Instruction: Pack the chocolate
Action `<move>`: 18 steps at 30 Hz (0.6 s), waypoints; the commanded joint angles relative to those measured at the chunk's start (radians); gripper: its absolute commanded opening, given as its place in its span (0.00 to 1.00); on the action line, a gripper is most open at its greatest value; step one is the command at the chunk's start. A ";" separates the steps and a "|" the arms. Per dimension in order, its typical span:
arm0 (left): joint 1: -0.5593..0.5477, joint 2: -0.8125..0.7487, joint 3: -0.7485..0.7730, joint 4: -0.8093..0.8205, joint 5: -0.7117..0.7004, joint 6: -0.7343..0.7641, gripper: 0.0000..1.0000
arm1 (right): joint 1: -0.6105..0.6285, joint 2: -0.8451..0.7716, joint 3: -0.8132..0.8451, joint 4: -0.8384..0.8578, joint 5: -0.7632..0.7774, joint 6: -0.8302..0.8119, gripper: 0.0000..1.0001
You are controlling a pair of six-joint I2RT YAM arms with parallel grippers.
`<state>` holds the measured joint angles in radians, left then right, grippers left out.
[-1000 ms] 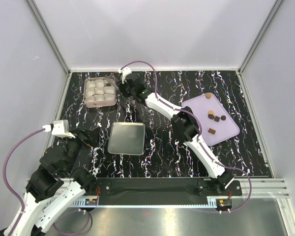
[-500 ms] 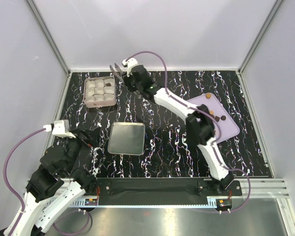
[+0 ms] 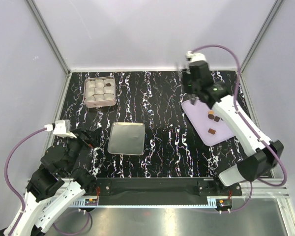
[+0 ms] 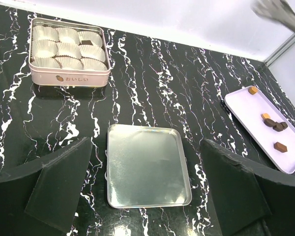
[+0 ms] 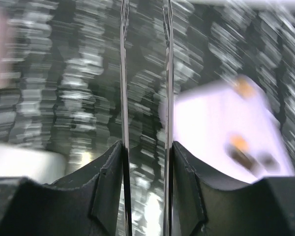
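At far left on the surface (image 3: 157, 98) sits the tin (image 4: 69, 78) of cups (image 4: 44, 33), with one chocolate (image 4: 87, 43) already in a far-row cup. Nearer the bases, the left claw (image 4: 145, 143) hangs spread wide and empty just left of the lid (image 4: 147, 187), well apart from anything loose.

Right of that, the right claw (image 5: 145, 19) hangs by the far-left edge of the tray (image 3: 202, 123). Its two thin blades stand a narrow gap apart with nothing seen between them, though smear hides the tips. Loose pieces (image 3: 212, 131) lie on the tray to the near-right of that claw, strung along the tray's long axis, which runs from far-left to near-right. The right arm is much the nearer one. I judge the next pick calls for a short reach back toward its own base.

Left wrist view shows six pieces on the tray, among them a tan piece (image 4: 253, 90) at the far corner that the arm hides from above. Only the right wrist view shows the blade gap, and it is blurred.
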<state>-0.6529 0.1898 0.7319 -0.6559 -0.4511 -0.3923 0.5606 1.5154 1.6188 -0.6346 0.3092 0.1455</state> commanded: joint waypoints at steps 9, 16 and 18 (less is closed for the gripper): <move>0.001 0.007 -0.002 0.059 0.026 0.000 0.99 | -0.395 -0.009 -0.132 -0.267 -0.033 0.083 0.51; 0.001 0.013 0.000 0.058 0.023 0.000 0.99 | -0.465 0.054 -0.155 -0.191 -0.099 0.091 0.55; 0.001 0.011 0.000 0.059 0.023 0.001 0.99 | -0.470 0.071 -0.168 -0.175 -0.098 0.094 0.55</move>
<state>-0.6529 0.1917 0.7307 -0.6540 -0.4381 -0.3927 0.0959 1.5703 1.4643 -0.8680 0.2401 0.2253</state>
